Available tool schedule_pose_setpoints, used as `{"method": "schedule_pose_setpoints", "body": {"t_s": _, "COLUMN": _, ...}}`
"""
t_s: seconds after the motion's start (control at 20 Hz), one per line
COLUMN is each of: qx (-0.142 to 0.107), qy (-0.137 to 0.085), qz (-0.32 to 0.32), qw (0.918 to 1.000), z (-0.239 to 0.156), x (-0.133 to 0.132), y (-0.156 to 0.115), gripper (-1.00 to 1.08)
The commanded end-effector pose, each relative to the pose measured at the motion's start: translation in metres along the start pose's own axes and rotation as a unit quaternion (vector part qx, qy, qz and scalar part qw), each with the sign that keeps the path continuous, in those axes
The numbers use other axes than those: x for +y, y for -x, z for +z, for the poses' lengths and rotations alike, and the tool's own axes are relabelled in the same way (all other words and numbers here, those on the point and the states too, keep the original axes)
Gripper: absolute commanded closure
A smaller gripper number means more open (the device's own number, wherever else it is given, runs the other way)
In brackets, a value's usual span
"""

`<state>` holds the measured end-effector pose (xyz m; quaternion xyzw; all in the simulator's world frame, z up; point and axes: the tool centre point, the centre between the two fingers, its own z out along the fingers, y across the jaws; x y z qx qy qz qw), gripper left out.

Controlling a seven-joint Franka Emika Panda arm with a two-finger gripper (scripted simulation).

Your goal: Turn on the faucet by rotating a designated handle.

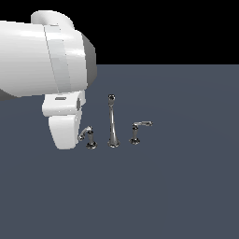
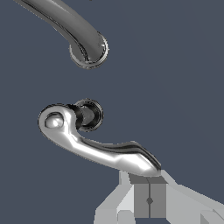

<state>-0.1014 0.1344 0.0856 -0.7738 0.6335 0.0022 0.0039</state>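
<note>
Your arm [image 1: 42,56] fills the upper part of the exterior view's left, a big white body with the wrist section hanging down just beside the nearest chrome piece. It stands over a flat dark grey floor [image 1: 177,186].

The faucet [image 1: 112,122] counts as three chrome pieces in a row: one tall slender spout [image 2: 65,19] in the middle and two short lever handles, one on each side. Of these, the one at the exterior view's right is the smaller lever [image 1: 139,130], well apart from your arm.

The handle [image 1: 87,137] stands at the exterior view's left end of the row, just beside the white wrist, its lever curving down toward the arm. In the wrist view the handle [image 2: 94,140] lies directly ahead of the camera: round base and short post, then the long lever sweeping out until its tip ends right over the gripper [image 2: 148,197].

Of the gripper you see only grey blocky parts at the frame edge, with a thin seam down the central block. The fingertips are not clearly shown, so you cannot tell whether the jaws stand wide or narrow. You also cannot tell whether the lever tip touches the gripper or only overlaps it in view.
</note>
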Motion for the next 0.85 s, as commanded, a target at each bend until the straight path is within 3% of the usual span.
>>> {"method": "schedule_pose_setpoints", "body": {"t_s": 0.0, "qx": 0.004, "qy": 0.001, "qz": 0.016, "qw": 0.9999, "z": 0.000, "x": 0.005, "y": -0.026, "gripper": 1.08}}
{"method": "schedule_pose_setpoints", "body": {"t_s": 0.15, "qx": 0.004, "qy": 0.001, "qz": 0.017, "qw": 0.9998, "z": 0.000, "x": 0.009, "y": -0.035, "gripper": 1.08}}
{"method": "schedule_pose_setpoints", "body": {"t_s": 0.2, "qx": 0.000, "qy": 0.001, "qz": -0.003, "qw": 1.0000, "z": 0.000, "x": 0.008, "y": -0.011, "gripper": 1.08}}
{"method": "schedule_pose_setpoints", "body": {"t_s": 0.8, "qx": 0.004, "qy": 0.002, "qz": 0.018, "qw": 0.9998, "z": -0.001, "x": -0.006, "y": -0.083, "gripper": 1.08}}
